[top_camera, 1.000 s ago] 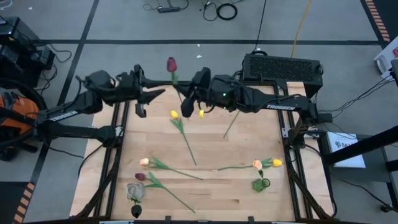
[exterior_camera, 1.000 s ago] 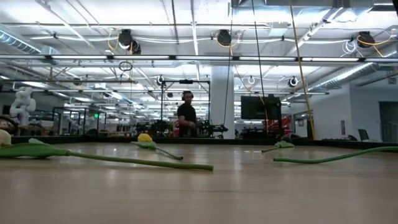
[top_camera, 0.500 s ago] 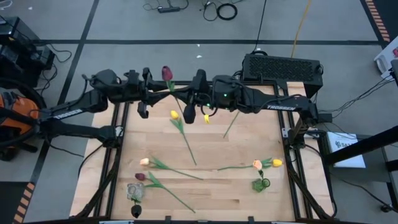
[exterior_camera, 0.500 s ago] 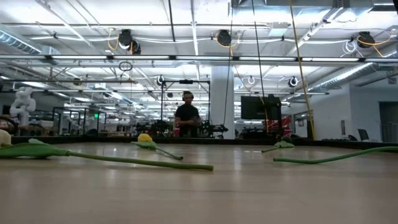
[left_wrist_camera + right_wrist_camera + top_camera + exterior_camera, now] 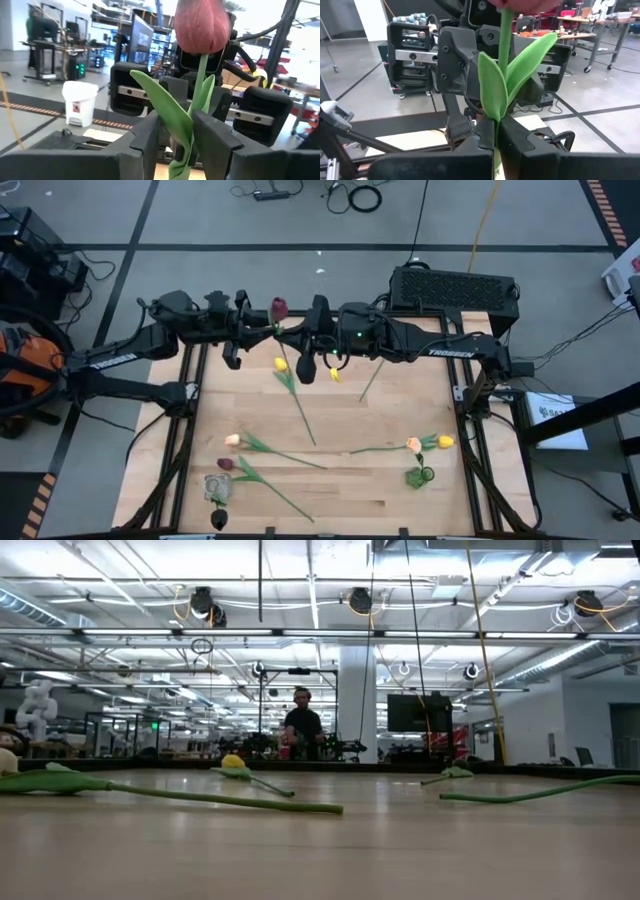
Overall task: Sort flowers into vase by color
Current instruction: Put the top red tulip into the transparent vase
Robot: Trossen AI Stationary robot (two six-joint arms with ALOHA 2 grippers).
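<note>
A maroon tulip stands upright in the air over the table's far edge, between my two grippers. My right gripper is shut on its stem, below the two leaves. My left gripper faces it from the table's left, open, one finger on each side of the stem and a leaf; whether they touch I cannot tell. Other tulips lie flat on the table: a yellow one, a peach one, a maroon one, and a peach one beside a yellow one. My right gripper pinches the maroon tulip's stem between its two fingers, just below where the leaves branch off. The fingers come level from the table's right, across the stem. The tulip is lifted clear and upright, head above the fingers.
A clear glass vase and a dark one stand at the near left, and a green vase at the near right. A bare green stem lies under the right arm. A person stands far beyond the table.
My left gripper has moved toward the table's right until its fingers stand around the maroon tulip's stem. The tulip, held by my right gripper, has come slightly nearer and lower.
</note>
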